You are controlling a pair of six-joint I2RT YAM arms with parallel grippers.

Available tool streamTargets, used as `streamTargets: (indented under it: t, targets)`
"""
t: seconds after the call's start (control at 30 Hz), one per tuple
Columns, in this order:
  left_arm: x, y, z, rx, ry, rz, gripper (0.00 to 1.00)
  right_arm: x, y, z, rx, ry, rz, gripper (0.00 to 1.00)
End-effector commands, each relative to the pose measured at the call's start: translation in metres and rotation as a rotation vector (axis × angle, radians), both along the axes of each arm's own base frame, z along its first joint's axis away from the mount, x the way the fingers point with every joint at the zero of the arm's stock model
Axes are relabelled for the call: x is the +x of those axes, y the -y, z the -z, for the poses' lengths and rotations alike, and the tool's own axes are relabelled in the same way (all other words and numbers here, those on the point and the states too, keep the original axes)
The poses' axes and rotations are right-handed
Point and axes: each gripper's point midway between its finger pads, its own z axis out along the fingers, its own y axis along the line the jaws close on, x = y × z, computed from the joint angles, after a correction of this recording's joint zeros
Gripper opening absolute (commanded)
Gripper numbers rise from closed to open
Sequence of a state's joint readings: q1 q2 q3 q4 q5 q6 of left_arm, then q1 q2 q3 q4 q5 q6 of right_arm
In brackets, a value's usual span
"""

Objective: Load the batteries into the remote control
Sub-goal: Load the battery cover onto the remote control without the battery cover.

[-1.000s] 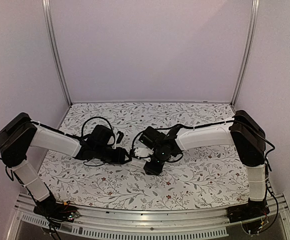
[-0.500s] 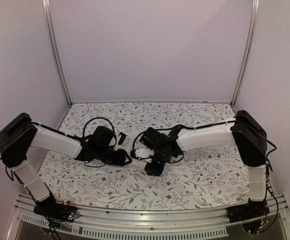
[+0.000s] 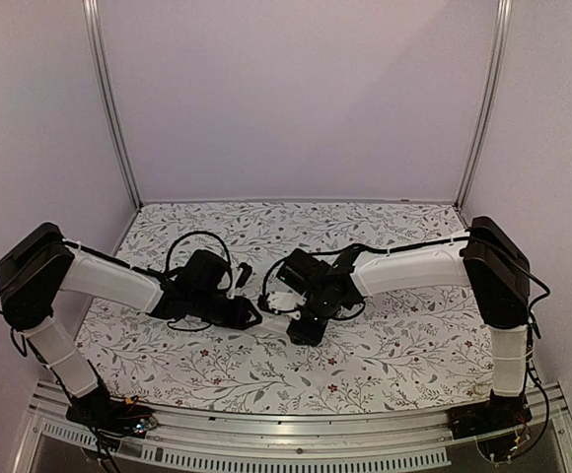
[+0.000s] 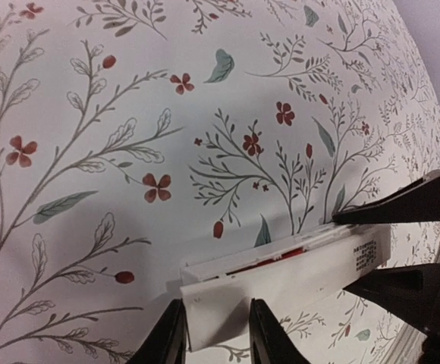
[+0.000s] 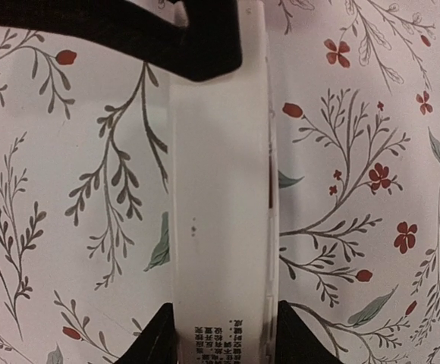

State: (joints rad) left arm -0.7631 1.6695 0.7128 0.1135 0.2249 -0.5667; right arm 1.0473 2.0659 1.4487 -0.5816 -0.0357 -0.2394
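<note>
Item inspected: the remote control (image 4: 281, 284), a slim white bar carried clear of the floral-patterned table (image 3: 394, 345), roughly level, spanning the gap between the two arms. The left gripper (image 4: 217, 322) is nearly closed on one end of the remote control, one finger over its broad face and the other off its end. The right gripper (image 5: 226, 315) stands a little wider and is clamped on the opposite end with one finger against each long side, its fingers (image 4: 410, 205) showing as black wedges at the far end in the left wrist view. A small block of printed text (image 4: 364, 254) sits at the end held by the right gripper. A thin red sliver (image 4: 277, 260) shows along the seam on the upper long edge; what it belongs to cannot be determined. The button side of the remote control cannot be made out from any view.
</note>
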Motion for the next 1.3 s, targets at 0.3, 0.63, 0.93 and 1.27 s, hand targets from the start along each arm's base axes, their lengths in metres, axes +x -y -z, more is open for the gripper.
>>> streamTargets:
  t: [0.3,0.63,0.93,1.27]
  targets:
    - [0.004,0.007,0.000,0.017,0.001,-0.004,0.31,-0.003,0.006,-0.006,-0.022,0.011,-0.017,0.38]
    - [0.004,-0.002,0.001,0.043,0.007,-0.029,0.41,-0.002,0.010,-0.007,-0.009,-0.028,-0.005,0.35]
    - [0.005,-0.008,-0.006,0.056,0.033,-0.047,0.44,-0.008,0.013,0.000,-0.022,-0.058,-0.014,0.38]
    - [0.005,-0.007,-0.008,0.061,0.035,-0.032,0.35,-0.004,0.011,-0.005,-0.019,-0.041,-0.007,0.36]
